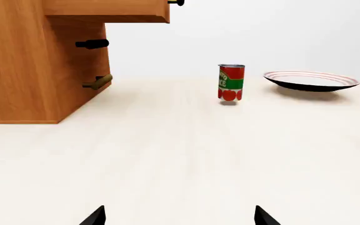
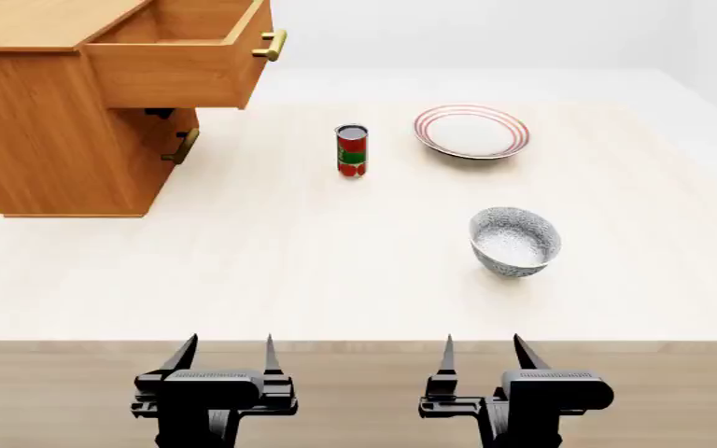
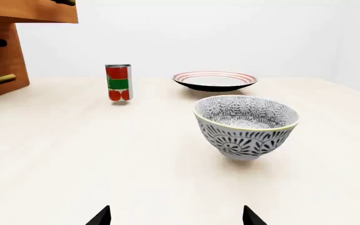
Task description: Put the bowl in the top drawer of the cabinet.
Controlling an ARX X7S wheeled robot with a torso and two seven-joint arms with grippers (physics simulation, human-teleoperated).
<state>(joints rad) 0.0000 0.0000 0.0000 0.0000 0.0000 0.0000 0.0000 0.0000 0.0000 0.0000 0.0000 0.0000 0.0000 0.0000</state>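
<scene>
Bowl sits upright on the surface, right of centre, near the right claw; both claws gape wide and empty. Likely rigid, glazed, slippery and breakable: best pinched across its rim wall. Drawer stands open far left.

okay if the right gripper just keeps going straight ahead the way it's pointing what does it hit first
Most likely the bowl. It stands upright on the table just ahead of the open right gripper, slightly off-centre toward the robot's right, so a finger might clip its side; the exact depth is hard to judge.
</scene>
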